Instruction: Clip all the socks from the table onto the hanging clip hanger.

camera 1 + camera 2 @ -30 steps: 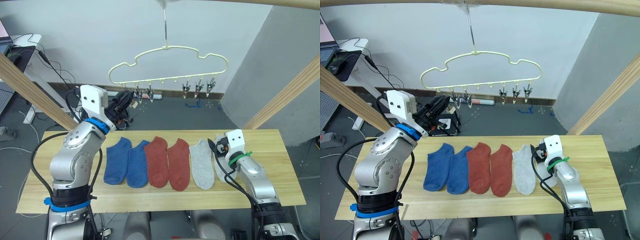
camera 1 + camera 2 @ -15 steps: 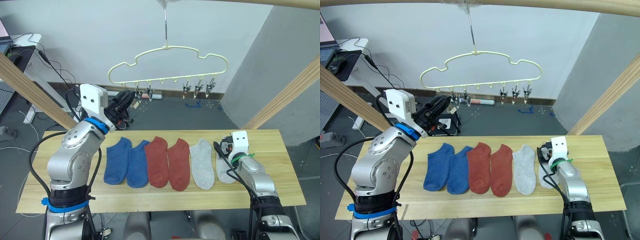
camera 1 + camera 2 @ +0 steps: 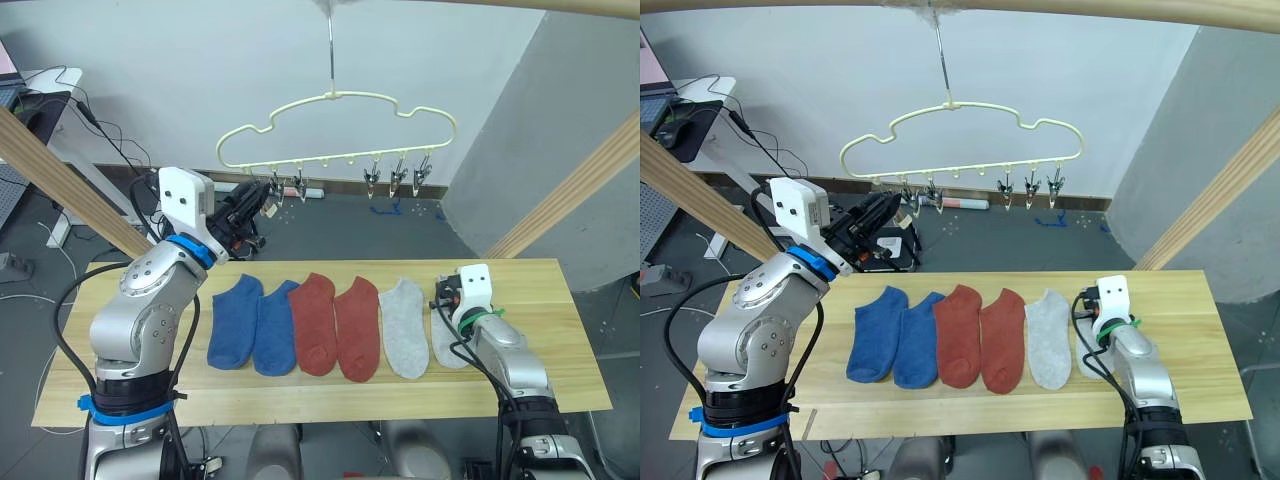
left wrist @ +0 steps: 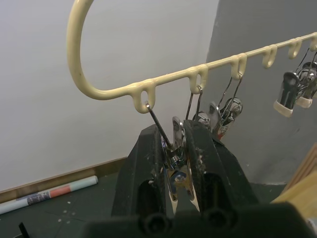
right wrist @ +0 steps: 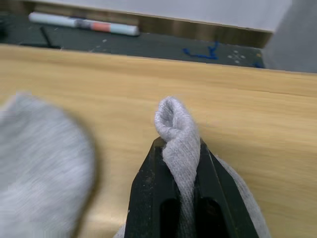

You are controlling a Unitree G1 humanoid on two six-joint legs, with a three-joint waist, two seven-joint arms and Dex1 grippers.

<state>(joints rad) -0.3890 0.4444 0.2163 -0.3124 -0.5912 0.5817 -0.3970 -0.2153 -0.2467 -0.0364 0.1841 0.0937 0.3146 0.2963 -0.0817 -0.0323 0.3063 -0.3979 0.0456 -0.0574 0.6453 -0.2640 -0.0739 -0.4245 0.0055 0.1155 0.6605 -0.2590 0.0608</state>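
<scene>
Now the right hand [image 5: 181, 148] pinches the far-right grey sock [image 5: 179, 130] between its two black fingers [image 5: 148, 198], a fold of the fabric bunched up above the fingertips. Compared with a second ago, the right arm sits a touch further toward the right end of the counter [image 3: 320, 390] and lower over that sock; half a second ago it was nearly where it is now, so the change since then is slight. The sock's body lies on the wood, partly under the arm in the head views.

The other five socks have not moved: two blue socks [image 3: 252, 325], two rust red socks [image 3: 338, 326] and the second grey sock [image 3: 402, 327] lie flat in a row along the middle of the counter, side by side and touching or nearly so.

The left hand [image 4: 179, 148] is raised behind the counter's far left part, at the clip hanger [image 3: 338, 128] — as it was a second ago, with barely any shift. Its fingers are closed on the leftmost metal clip [image 4: 177, 158], squeezing it from both sides. The pale yellow hanger hangs by its metal hook [image 3: 329, 48] from the wooden pole [image 3: 1060, 10] overhead, its remaining clips [image 3: 398, 176] dangling free along the lower bar — two near the left hand, three toward the right end.
</scene>
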